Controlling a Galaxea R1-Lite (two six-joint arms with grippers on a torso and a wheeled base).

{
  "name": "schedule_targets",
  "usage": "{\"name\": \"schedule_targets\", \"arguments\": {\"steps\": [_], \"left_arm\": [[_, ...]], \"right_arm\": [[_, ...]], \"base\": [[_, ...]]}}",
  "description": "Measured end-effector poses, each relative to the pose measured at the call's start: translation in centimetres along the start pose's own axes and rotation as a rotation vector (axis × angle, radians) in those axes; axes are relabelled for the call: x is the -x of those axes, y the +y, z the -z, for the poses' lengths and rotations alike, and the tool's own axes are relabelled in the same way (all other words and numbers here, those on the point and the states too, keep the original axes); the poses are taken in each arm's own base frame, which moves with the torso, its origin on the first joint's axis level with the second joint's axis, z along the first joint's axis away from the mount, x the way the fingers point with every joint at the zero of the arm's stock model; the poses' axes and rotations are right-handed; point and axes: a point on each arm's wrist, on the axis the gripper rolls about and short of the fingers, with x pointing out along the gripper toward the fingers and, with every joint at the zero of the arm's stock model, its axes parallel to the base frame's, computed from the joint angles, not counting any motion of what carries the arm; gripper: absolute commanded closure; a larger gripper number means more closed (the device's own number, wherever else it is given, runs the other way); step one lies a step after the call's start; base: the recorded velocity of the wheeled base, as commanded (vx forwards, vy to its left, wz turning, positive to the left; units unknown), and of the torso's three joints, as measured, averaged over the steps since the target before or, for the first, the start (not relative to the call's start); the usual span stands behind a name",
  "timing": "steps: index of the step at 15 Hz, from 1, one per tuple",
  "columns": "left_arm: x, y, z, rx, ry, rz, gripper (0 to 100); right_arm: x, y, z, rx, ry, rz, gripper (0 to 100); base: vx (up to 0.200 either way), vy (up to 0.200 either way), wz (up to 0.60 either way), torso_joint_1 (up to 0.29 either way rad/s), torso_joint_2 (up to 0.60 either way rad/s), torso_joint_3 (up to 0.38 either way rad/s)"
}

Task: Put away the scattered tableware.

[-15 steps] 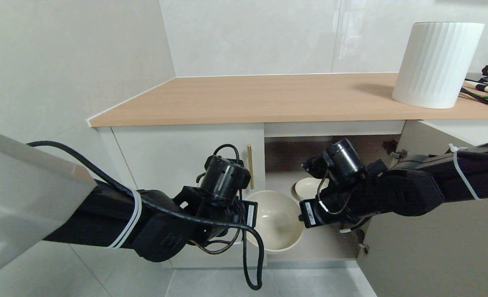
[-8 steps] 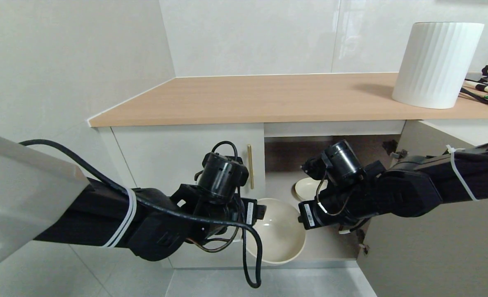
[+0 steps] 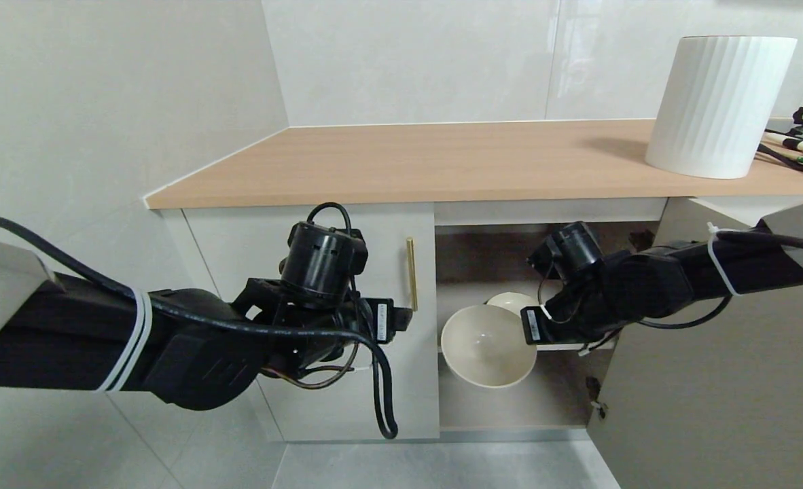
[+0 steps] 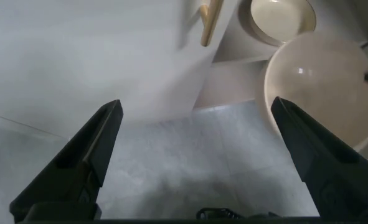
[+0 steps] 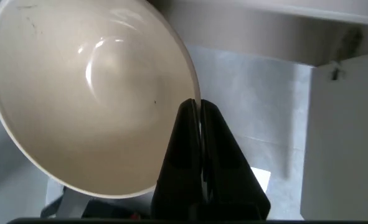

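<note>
The right pincer [image 5: 200, 107] is clenched on the rim of the large cream bowl [image 3: 486, 346]. It holds the bowl tilted on its side in the mouth of the open cupboard [image 3: 510, 407], level with the front edge of the inner shelf [image 3: 466, 295]. The grip looks thin, with one finger inside the wall and one outside on a smooth, glossy lip. The main hazard is probably the bowl swivelling or sliding out if the arm jolts, and there is only the tiled floor [image 3: 442, 468] below to catch it. A small bowl [image 3: 510, 300] already sits on the shelf just behind the held one. Pushing straight in would likely knock the two together or shove the small one back, so the large bowl probably needs to go beside it or be levelled and nested. With the bowl tipped, its lower rim could also catch the shelf edge on the way in and be levered out of the grip. The left pincer [image 4: 195, 109] is released and holds nothing. It hangs in front of the closed left door [image 3: 238, 238], near the brass handle [image 3: 412, 274] and close to the bowl's side. Any sideways drift of either arm might bump them.
</note>
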Motion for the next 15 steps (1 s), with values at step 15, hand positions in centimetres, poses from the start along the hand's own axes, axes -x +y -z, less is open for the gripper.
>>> {"name": "schedule_targets", "arguments": {"steps": [15], "left_arm": [[-0.2, 0.4, -0.1, 0.006, 0.001, -0.008, 0]], "right_arm": [[-5.2, -2.7, -1.3, -0.264, -0.244, 0.086, 100]], "base": [[0.0, 0.0, 0.0, 0.0, 0.0, 0.0]]}}
